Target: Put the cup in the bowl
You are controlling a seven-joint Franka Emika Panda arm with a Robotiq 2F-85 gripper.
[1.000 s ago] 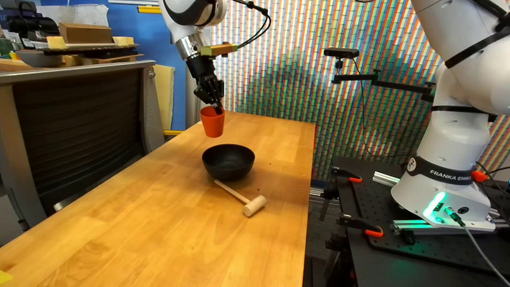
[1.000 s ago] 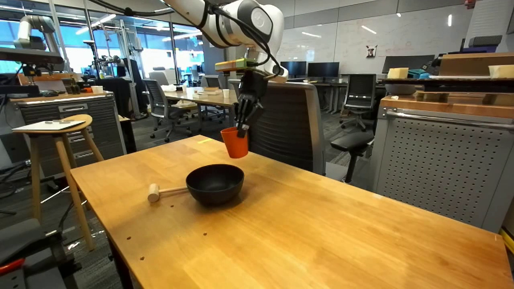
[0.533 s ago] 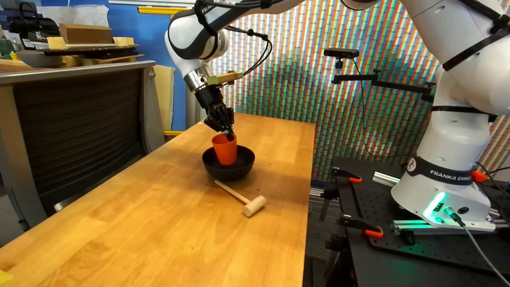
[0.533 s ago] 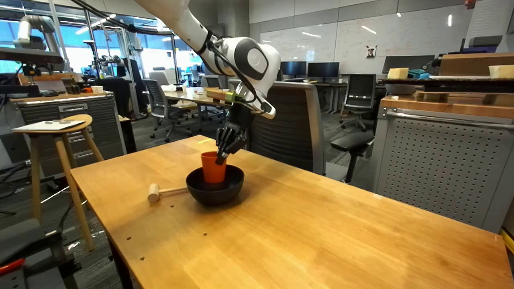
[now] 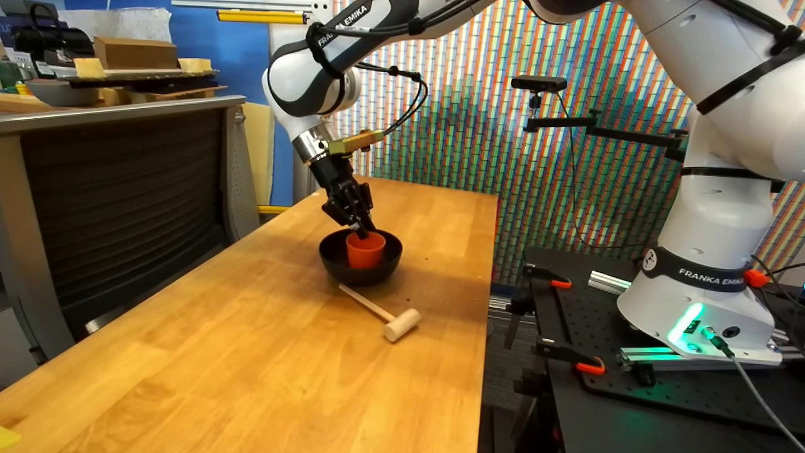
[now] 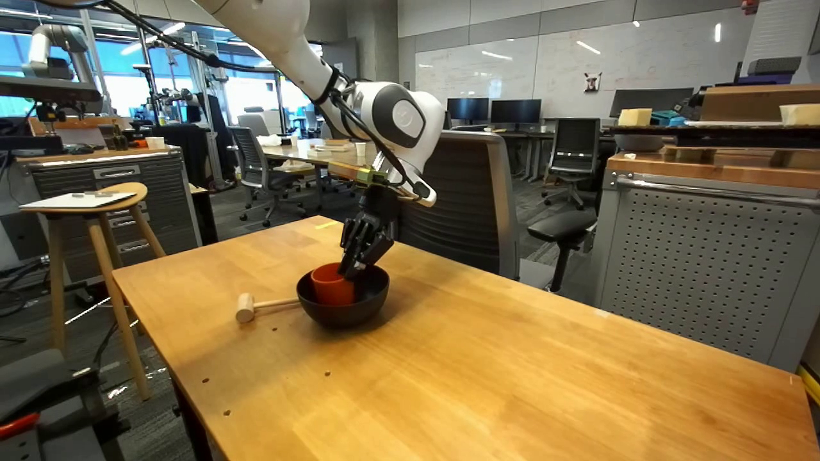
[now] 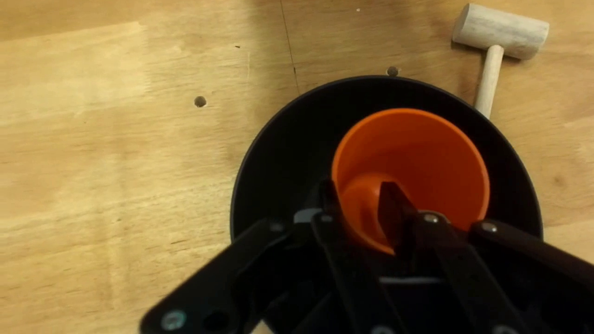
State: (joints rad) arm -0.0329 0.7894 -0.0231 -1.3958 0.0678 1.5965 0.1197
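Cup lowered into bowl; mallet beside.

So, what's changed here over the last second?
The orange cup has come down and across, carried by the gripper, from mid-air into the black bowl. In the wrist view the gripper now looks open, straddling the cup's wall, so it seems to have let go. The bowl and the wooden mallet stayed where they were.

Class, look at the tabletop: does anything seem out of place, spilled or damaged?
The wooden mallet stands out: it lies beside the black bowl, though the task needs only that bowl and the orange cup. The cup also looks slightly off-centre, toward the mallet. No spill or damage shows.
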